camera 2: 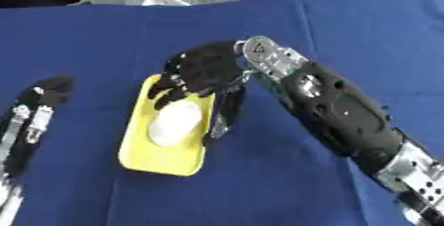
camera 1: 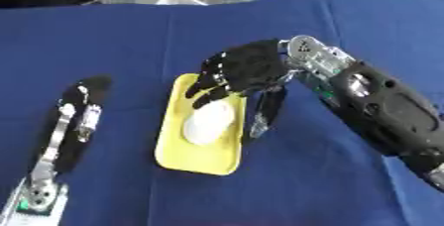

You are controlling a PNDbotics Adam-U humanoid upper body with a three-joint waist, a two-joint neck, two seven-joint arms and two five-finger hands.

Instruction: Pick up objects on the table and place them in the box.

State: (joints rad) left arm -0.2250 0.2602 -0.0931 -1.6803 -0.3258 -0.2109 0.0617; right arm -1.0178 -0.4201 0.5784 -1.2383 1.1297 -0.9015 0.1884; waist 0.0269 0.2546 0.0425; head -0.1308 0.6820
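Left eye view: left hand (camera 1: pixel 74 116) shows whole

The desk (camera 1: pixel 121 36) wears a plain deep-blue cloth, unpatterned; near its middle the tray (camera 1: pixel 195 158) is bright yellow, plain; the oval thing (camera 1: pixel 208 122) in it is white, without markings; the right robot hand (camera 1: pixel 239 74) over the tray's far end is matte black, its wrist silver, its forearm glossy black; the left robot hand (camera 1: pixel 86 93) toward the desk's left edge is black with silver-grey links; beyond the far edge the floor is grey.
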